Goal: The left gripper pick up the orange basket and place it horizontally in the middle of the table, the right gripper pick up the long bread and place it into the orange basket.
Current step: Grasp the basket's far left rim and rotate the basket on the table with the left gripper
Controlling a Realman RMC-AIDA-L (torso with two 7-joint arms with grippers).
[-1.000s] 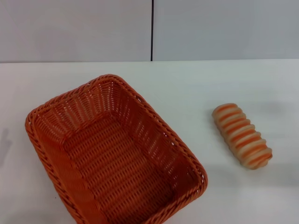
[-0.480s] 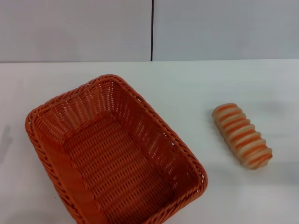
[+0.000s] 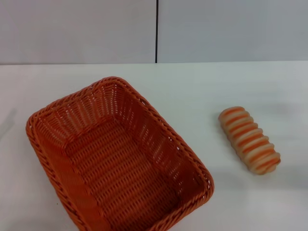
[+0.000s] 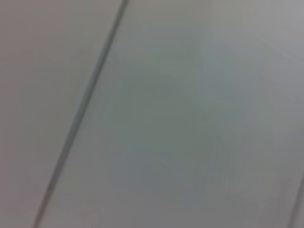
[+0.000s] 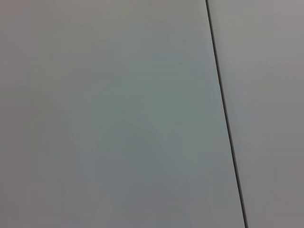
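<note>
Nothing shifted; grippers apparently unseen.

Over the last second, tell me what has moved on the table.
Nothing on the table has visibly moved. The orange basket lies skewed and empty on the robot's left side, and the long bread lies apart from it on the right, both where they were. Only a faint shadow at the left edge shifted. Neither gripper is in view.
</note>
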